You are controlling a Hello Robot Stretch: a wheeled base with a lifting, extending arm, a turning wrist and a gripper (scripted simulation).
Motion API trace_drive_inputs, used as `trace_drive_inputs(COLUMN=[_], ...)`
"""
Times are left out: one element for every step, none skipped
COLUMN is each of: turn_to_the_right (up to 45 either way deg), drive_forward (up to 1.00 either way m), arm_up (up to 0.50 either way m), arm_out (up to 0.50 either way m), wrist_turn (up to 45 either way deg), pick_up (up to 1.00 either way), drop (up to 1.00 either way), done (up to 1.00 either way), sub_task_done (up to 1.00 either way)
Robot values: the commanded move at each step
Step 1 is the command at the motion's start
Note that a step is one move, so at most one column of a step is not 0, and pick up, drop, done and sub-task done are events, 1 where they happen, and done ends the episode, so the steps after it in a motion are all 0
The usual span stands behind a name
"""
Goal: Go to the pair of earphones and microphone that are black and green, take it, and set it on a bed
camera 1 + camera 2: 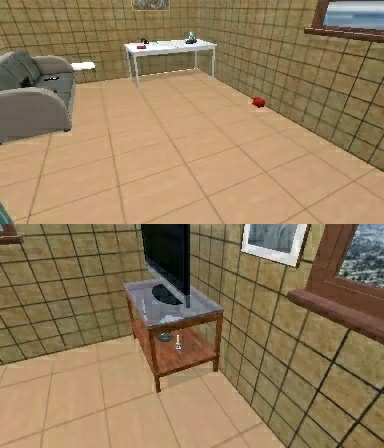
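Item sought: black-and-green headset, location unconfirmed. You could not pick it out with certainty; the likeliest candidates were two small things on the white table (170,50) at 12 o'clock in the forward view, a dark one (143,46) toward its left end and a teal one (190,38) toward its right, both too small to name. Handling, as a judgement: light, with a springy band, soft ear pads and a thin microphone stalk that would bend or snap. You would do best to take it by the middle of the headband, never by the stalk or a cable. Tool: you could not tell the gripper's state. Surroundings, forward view: grey sofa (35,90) at 9 o'clock, a small white thing (84,66) just beyond it, a small red thing (259,102) on the floor at 2 o'clock near the wall, and open tile floor between you and the table. Arm side view: television (168,259) on a wooden stand (200,309) at 12 o'clock, two small unidentifiable things (170,338) on its lower shelf, a window (355,269) at 2 o'clock.
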Motion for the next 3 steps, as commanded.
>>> trace_drive_inputs(turn_to_the_right=[-21.0,0.0,0.0], drive_forward=[0.0,1.0,1.0], arm_up=[0.0,0.0,0.0], arm_out=[0.0,0.0,0.0], wrist_turn=[0.0,0.0,0.0], pick_up=[0.0,0.0,0.0], drop=[0.0,0.0,0.0], done=[0.0,0.0,0.0], sub_task_done=[0.0,0.0,0.0])
